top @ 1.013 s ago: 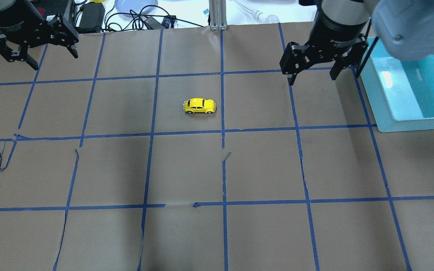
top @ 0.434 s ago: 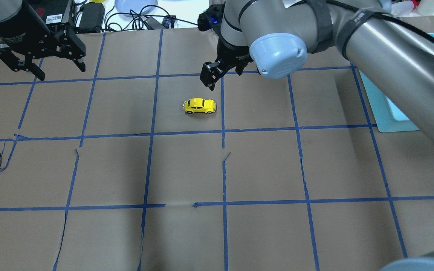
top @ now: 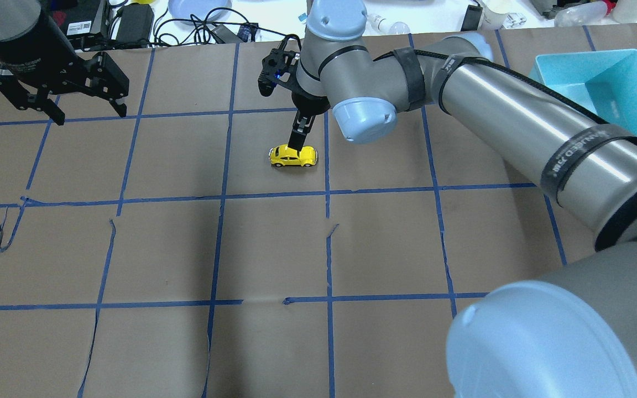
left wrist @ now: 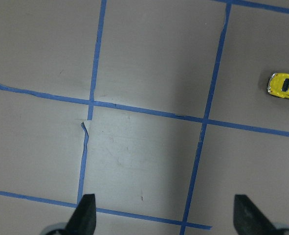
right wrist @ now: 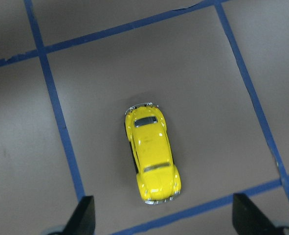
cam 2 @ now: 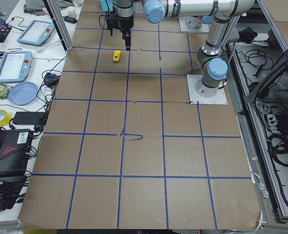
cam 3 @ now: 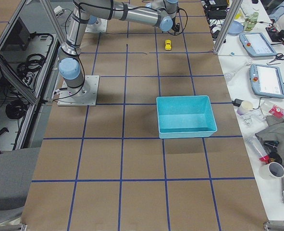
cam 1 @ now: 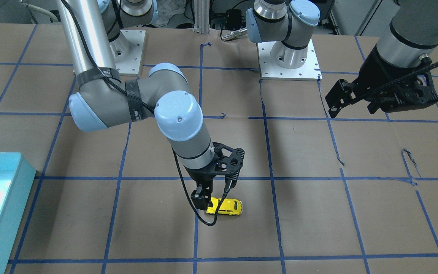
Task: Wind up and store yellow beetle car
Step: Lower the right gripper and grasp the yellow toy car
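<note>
The small glossy yellow beetle car [top: 293, 156] stands on its wheels near the middle of the brown paper worktop [top: 274, 249], inside 1 blue-taped square. The right gripper [cam 1: 214, 195] hangs just above it, jaws spread wide and empty. The left gripper [top: 89, 113] hovers well apart, jaws also wide. A teal plastic bin [cam 3: 187, 133] sits far off.
</note>
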Action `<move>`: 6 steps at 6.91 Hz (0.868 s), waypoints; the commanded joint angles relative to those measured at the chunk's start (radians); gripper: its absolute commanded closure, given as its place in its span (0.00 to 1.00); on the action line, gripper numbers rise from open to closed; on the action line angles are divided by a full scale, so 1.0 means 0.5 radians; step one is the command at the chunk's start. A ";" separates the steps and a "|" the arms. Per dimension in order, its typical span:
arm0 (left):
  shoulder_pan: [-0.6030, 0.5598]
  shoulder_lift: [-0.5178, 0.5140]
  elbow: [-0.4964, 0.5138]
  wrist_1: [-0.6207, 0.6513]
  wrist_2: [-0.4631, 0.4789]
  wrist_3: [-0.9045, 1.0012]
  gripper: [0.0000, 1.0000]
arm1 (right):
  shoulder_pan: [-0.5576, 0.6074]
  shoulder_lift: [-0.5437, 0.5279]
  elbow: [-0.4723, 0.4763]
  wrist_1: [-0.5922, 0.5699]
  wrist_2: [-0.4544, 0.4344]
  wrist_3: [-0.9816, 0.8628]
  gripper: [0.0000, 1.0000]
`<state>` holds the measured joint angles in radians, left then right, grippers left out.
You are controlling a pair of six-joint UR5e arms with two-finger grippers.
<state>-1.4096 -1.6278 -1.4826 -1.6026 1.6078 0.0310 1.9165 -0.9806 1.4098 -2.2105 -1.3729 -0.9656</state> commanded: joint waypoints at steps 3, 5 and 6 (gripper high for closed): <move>-0.010 0.016 -0.017 -0.001 -0.007 0.012 0.00 | 0.057 0.225 0.018 -0.181 0.006 -0.410 0.00; -0.095 0.019 -0.017 -0.013 0.021 0.012 0.00 | 0.057 0.262 0.030 -0.218 0.003 -0.370 0.17; -0.095 0.016 -0.017 -0.001 0.021 0.012 0.00 | 0.057 0.262 0.027 -0.206 -0.018 -0.373 0.45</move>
<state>-1.4473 -1.6186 -1.4906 -1.6075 1.6143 0.0368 1.9450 -0.8532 1.4229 -2.3162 -1.3738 -1.1555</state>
